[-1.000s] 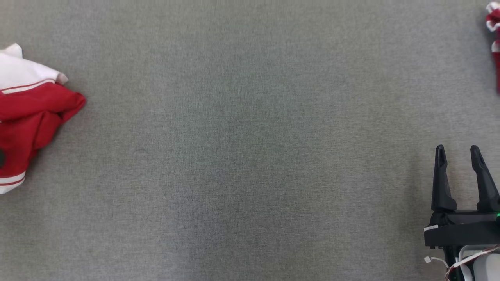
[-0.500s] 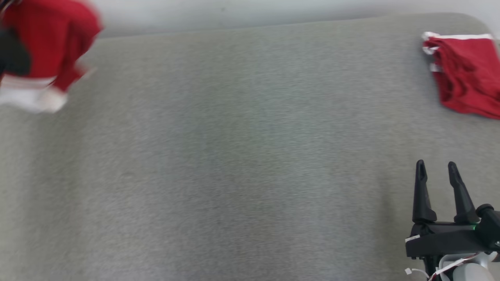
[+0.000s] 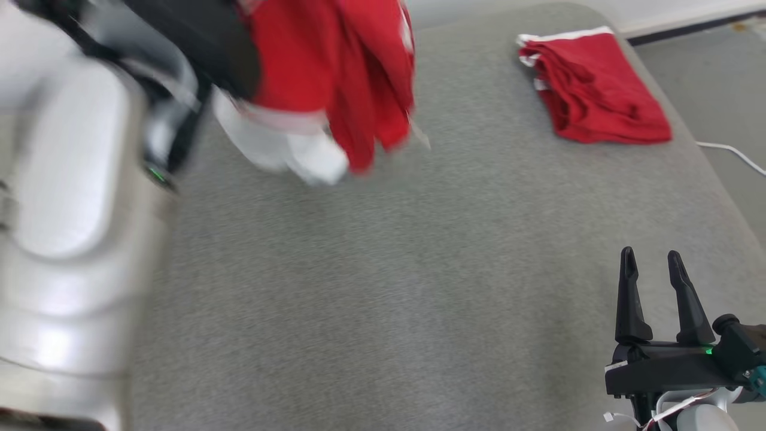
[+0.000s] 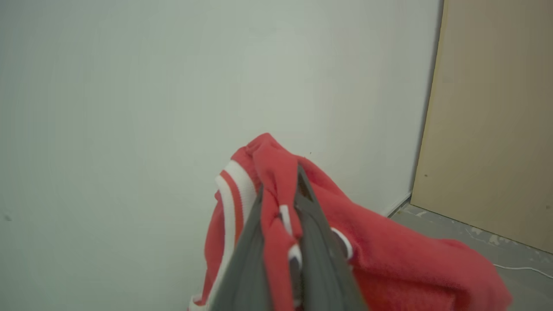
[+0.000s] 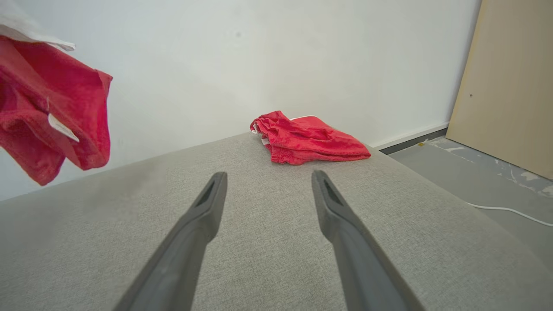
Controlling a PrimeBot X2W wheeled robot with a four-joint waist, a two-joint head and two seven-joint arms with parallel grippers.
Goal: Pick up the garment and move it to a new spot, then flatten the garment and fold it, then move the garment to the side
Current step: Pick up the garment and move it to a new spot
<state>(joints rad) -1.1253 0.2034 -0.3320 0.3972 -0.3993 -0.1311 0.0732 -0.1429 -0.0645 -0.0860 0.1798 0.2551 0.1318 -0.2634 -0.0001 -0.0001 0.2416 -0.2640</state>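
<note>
A red garment (image 3: 335,66) with white trim hangs in the air above the far left part of the grey padded table (image 3: 419,287). My left gripper (image 4: 281,207) is shut on a bunch of its fabric (image 4: 389,263), and the rest droops below, blurred in the head view. The same cloth (image 5: 52,112) dangles at the upper left of the right wrist view, clear of the surface. My right gripper (image 3: 652,266) rests open near the table's front right, its fingers (image 5: 203,216) apart with nothing between them.
A second red garment (image 3: 592,90), folded, lies at the table's far right corner (image 5: 306,138). My pale left forearm (image 3: 72,209) fills the head view's left. Beyond the table are a white wall, a beige panel (image 5: 510,82) and a white cable (image 3: 730,152) on the floor.
The head camera has swung, shifting the whole scene. The left gripper has lifted the red garment off the table and carried it rightward, high above the surface. The right gripper stays open.
</note>
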